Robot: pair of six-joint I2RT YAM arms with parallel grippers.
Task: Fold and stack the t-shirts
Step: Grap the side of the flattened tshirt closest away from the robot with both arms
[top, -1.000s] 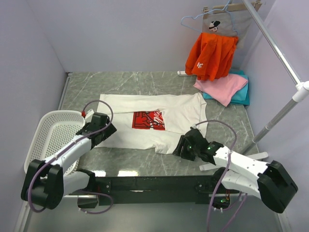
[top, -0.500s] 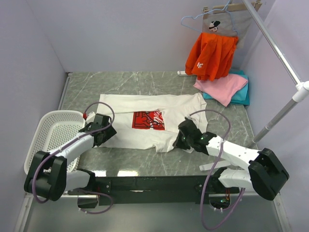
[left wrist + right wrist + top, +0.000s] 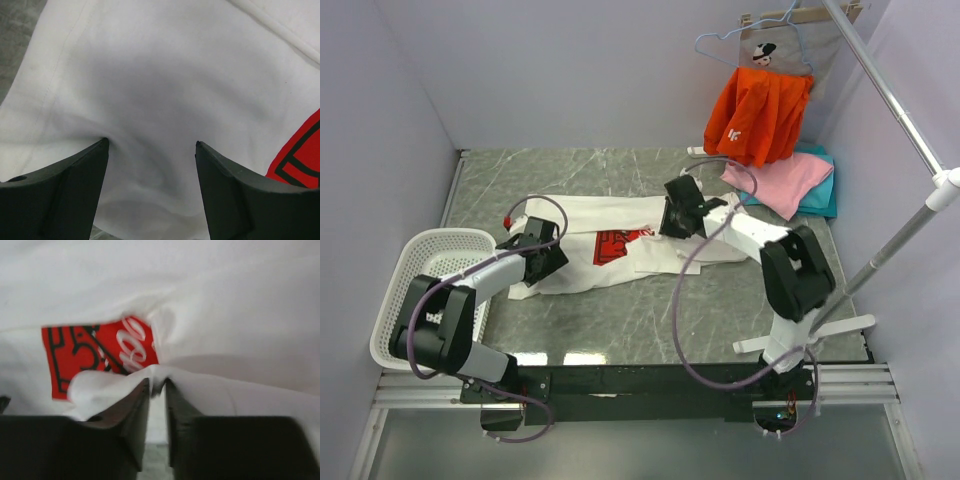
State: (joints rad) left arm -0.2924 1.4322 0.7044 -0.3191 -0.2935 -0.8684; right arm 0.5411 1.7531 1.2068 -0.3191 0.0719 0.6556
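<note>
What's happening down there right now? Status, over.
Right gripper shut on a fold of the white t-shirt. Left gripper open, tips on the same shirt. Nothing else on it.

Basket (image 3: pixel 420 238) left of t-shirt (image 3: pixel 605 210); other t-shirts (image 3: pixel 782 182) stacked behind, right.

Soft, even top light; glare streaks the table (image 3: pixel 570 356) at its near edge. The right wrist view of the white t-shirt (image 3: pixel 225 300) is smeared, probably motion blur; the left is sharp.
</note>
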